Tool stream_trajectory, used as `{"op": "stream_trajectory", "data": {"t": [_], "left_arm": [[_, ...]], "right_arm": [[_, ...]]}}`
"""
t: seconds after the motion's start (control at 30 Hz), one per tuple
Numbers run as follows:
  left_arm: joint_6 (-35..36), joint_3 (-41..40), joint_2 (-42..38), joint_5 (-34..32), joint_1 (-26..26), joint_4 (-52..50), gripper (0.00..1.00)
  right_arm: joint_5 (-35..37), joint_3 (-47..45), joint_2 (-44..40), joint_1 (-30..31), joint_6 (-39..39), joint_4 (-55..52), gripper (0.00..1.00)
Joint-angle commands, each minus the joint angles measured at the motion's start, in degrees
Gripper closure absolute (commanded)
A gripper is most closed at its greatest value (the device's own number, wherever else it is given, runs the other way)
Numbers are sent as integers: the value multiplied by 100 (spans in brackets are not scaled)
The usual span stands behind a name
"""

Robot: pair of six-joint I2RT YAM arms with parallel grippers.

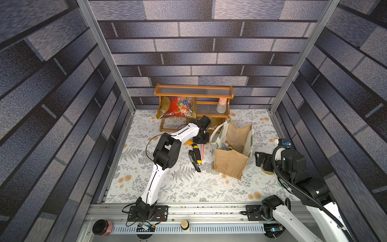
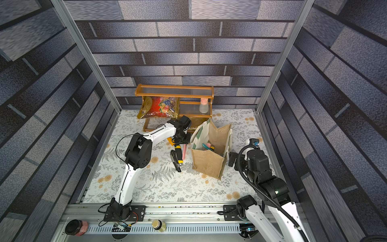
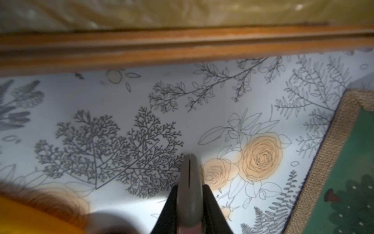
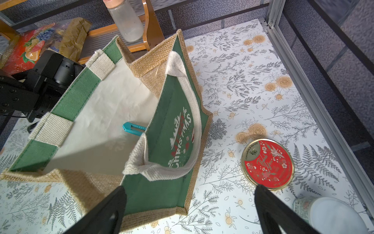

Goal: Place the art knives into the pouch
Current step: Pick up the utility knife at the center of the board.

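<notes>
Desk (image 1: 188,188): floral-print top. Wooden rack (image 1: 193,92) stands at the back edge. Pouch (image 1: 230,163) upright mid-desk. Just beside it, clustered flat: pink art knife (image 1: 202,152), yellow-black knife (image 1: 196,149), black knife (image 1: 194,162). Pouch's other side: red round tin (image 4: 267,164), white tub (image 4: 334,214) near it.

Art knife (image 1: 202,151): slim and pink, lying on the table (image 1: 188,188) just beside the pouch (image 1: 230,164), its grey slotted end clasped between the fingers of my left pincer (image 3: 190,188). Pouch: tan burlap with a green Christmas panel and white handles, standing upright, mouth open.
</notes>
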Motion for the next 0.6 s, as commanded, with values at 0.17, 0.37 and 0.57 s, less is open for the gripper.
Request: {"op": "stream_trajectory", "data": {"t": [0.17, 0.37, 0.57], "left_arm": [[-16, 74, -22, -167, -87, -356, 83], [94, 269, -330, -247, -90, -544, 83], [200, 360, -960, -385, -105, -741, 83]], "right_arm": [[91, 7, -99, -29, 15, -132, 0], [21, -1, -102, -28, 77, -123, 0], [-613, -92, -103, -28, -37, 129, 0]]}}
